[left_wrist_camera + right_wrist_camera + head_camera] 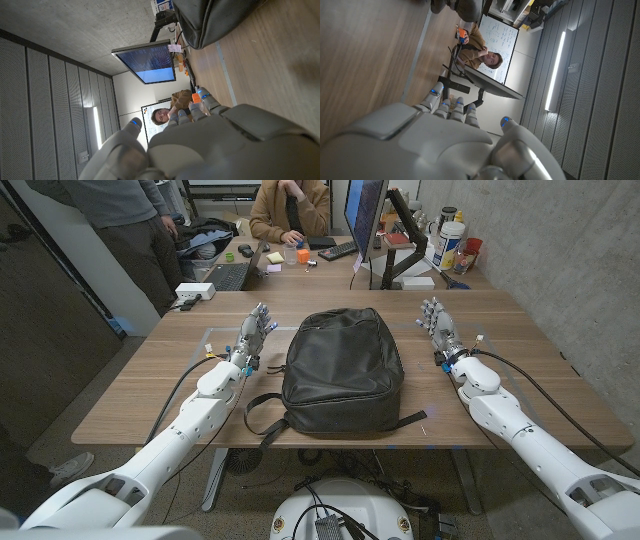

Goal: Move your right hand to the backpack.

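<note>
— Right robot hand (436, 322): where is it, and is it holding anything?
— It stands to the right of the backpack (340, 370), well apart from it, fingers spread and pointing away from the robot, nothing in its grasp. The left robot hand (254, 335) mirrors it on the other side, also released, near the bag's left edge but not touching.
— And the backpack?
— Black, lying flat in the middle of the bench (150, 395), straps (262, 415) trailing toward the robot's side.
— Do the wrist views add anything?
— The right wrist view shows the back of the right robot hand (445, 140) over bare wood, with only a dark corner of the backpack (457, 6) at the far edge. The left wrist view shows the backpack (215, 20) closer, its rounded side resting on the wood, and a monitor (147, 62) beyond it. A seated person (290, 205) shows behind the bench.
</note>
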`<control>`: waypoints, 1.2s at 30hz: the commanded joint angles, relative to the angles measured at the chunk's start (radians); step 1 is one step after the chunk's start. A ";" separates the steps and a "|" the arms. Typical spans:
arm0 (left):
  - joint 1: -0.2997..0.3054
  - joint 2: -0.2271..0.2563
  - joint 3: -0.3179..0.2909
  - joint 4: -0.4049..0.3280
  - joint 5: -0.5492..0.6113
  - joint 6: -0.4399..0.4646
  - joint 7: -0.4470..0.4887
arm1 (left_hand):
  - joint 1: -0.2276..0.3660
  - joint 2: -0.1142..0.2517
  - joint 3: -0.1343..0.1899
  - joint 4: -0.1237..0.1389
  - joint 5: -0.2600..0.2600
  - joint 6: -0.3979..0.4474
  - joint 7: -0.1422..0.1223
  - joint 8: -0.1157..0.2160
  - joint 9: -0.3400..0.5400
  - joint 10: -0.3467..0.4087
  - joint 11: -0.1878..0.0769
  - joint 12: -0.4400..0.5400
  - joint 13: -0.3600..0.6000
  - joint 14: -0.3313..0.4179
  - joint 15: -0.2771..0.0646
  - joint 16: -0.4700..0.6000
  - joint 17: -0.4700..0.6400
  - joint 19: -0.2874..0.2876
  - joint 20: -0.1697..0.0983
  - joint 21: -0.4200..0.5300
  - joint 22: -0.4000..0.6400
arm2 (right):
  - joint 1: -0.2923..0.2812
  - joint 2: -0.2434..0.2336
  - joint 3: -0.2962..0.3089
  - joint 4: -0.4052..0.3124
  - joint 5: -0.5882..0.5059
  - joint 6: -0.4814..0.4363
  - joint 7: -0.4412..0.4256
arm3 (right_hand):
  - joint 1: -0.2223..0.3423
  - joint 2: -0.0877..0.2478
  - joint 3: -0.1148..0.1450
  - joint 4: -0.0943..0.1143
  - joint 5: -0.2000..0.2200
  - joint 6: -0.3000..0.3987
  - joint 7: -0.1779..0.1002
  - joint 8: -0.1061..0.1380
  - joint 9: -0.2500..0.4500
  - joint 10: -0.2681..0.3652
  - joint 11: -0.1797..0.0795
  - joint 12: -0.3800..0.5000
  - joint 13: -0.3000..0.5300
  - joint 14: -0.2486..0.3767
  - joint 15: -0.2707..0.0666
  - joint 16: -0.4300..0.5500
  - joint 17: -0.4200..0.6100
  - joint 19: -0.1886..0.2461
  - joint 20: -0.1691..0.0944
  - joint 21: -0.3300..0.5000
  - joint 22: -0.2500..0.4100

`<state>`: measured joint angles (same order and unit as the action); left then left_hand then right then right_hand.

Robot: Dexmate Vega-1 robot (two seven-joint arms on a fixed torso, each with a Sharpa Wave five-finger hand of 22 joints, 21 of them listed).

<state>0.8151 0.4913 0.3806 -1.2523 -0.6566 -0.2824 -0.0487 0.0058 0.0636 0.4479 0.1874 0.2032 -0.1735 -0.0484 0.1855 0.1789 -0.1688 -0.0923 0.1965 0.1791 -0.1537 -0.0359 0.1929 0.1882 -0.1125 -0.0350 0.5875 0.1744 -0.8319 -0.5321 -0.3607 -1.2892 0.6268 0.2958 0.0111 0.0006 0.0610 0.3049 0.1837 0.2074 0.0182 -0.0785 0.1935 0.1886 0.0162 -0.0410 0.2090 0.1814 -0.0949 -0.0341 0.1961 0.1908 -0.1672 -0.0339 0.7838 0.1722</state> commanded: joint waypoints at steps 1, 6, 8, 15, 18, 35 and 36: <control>0.003 0.001 0.000 -0.003 -0.001 0.002 -0.001 | 0.001 0.110 -0.004 0.003 0.006 -0.049 -0.001 0.004 0.004 -0.013 0.000 0.004 0.003 -0.003 -0.038 0.002 0.004 0.004 -0.042 -0.005 0.004 | -0.003 -0.008 0.001 -0.014 -0.013 0.000 -0.011 | 0.004 0.110 -0.002 -0.001 0.006 0.000 0.003 0.004 0.001 0.003 0.000 0.008 0.003 0.001 -0.030 0.003 0.000 -0.045 -0.054 -0.003 0.003; 0.003 0.000 0.000 -0.002 -0.002 0.002 -0.002 | 0.002 0.110 -0.005 0.003 0.006 -0.048 -0.002 0.004 0.004 -0.013 -0.001 0.003 0.003 -0.004 -0.039 0.001 0.004 0.005 -0.041 -0.006 0.004 | -0.003 -0.015 0.000 -0.025 -0.029 0.004 -0.021 | 0.005 0.110 -0.001 -0.002 0.006 0.001 0.004 0.004 0.001 0.003 0.001 0.007 0.003 0.001 -0.030 0.003 0.000 -0.044 -0.055 -0.004 0.003; 0.004 0.001 0.000 -0.001 -0.003 0.001 -0.003 | 0.002 0.110 -0.005 0.003 0.006 -0.048 -0.002 0.004 0.004 -0.013 0.000 0.003 0.003 -0.004 -0.038 0.001 0.004 0.005 -0.041 -0.006 0.004 | -0.003 -0.019 -0.001 -0.033 -0.038 0.006 -0.025 | 0.005 0.110 -0.001 -0.002 0.006 0.002 0.003 0.005 0.001 0.004 0.001 0.008 0.003 0.001 -0.030 0.003 0.000 -0.044 -0.055 -0.005 0.003; 0.005 0.000 -0.001 0.000 -0.004 -0.002 -0.004 | 0.002 0.110 -0.005 0.003 0.006 -0.047 -0.002 0.004 0.004 -0.013 -0.001 0.003 0.003 -0.004 -0.039 0.001 0.004 0.006 -0.040 -0.008 0.004 | -0.004 -0.033 -0.005 -0.057 -0.056 0.001 -0.031 | 0.005 0.110 -0.001 -0.002 0.006 0.006 0.005 0.006 0.002 0.005 0.000 0.007 0.003 0.001 -0.030 0.002 0.000 -0.044 -0.055 -0.008 0.003; 0.006 -0.001 -0.002 0.001 -0.005 -0.003 -0.004 | 0.002 0.111 -0.005 0.003 0.006 -0.048 -0.002 0.004 0.004 -0.013 -0.002 0.003 0.003 -0.004 -0.038 0.001 0.004 0.006 -0.040 -0.009 0.004 | -0.003 -0.039 -0.007 -0.066 -0.067 -0.003 -0.036 | 0.005 0.110 0.000 -0.002 0.006 0.007 0.007 0.006 0.002 0.005 -0.001 0.007 0.003 0.001 -0.030 0.002 0.000 -0.043 -0.054 -0.009 0.003; 0.012 0.001 -0.005 0.004 -0.013 -0.006 -0.013 | 0.002 0.111 -0.006 0.003 0.006 -0.042 0.002 0.005 0.004 -0.005 0.000 0.005 0.003 -0.002 -0.038 0.001 0.004 0.009 -0.040 -0.011 0.004 | 0.006 -0.057 -0.007 -0.099 -0.088 -0.016 -0.044 | 0.005 0.109 0.000 -0.002 0.005 0.018 0.014 0.008 0.002 0.016 0.000 0.010 0.003 0.007 -0.029 0.004 0.000 -0.038 -0.054 -0.014 0.003; 0.012 0.001 -0.005 0.004 -0.014 -0.006 -0.014 | 0.002 0.111 -0.006 0.003 0.006 -0.041 0.001 0.006 0.004 -0.005 -0.001 0.005 0.003 -0.002 -0.038 0.001 0.004 0.009 -0.041 -0.012 0.004 | 0.007 -0.058 -0.007 -0.100 -0.089 -0.017 -0.044 | 0.005 0.108 0.000 -0.002 0.005 0.018 0.014 0.008 0.002 0.016 0.000 0.010 0.003 0.008 -0.029 0.004 0.000 -0.038 -0.054 -0.014 0.003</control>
<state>0.8236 0.4918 0.3774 -1.2523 -0.6642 -0.2854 -0.0549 0.0058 0.0636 0.4437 0.1916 0.2031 -0.1735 -0.0483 0.1855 0.1788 -0.1688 -0.0923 0.1964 0.1791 -0.1537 -0.0359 0.1929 0.1881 -0.1057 -0.0358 0.5799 0.1743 -0.8315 -0.5782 -0.3674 -1.3679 0.5511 0.2888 -0.0277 0.0006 0.0610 0.3050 0.1837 0.2074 0.0329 -0.0636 0.1935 0.1883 0.0270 -0.0411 0.2167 0.1816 -0.0944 -0.0338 0.1963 0.1909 -0.1672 -0.0339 0.7761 0.1724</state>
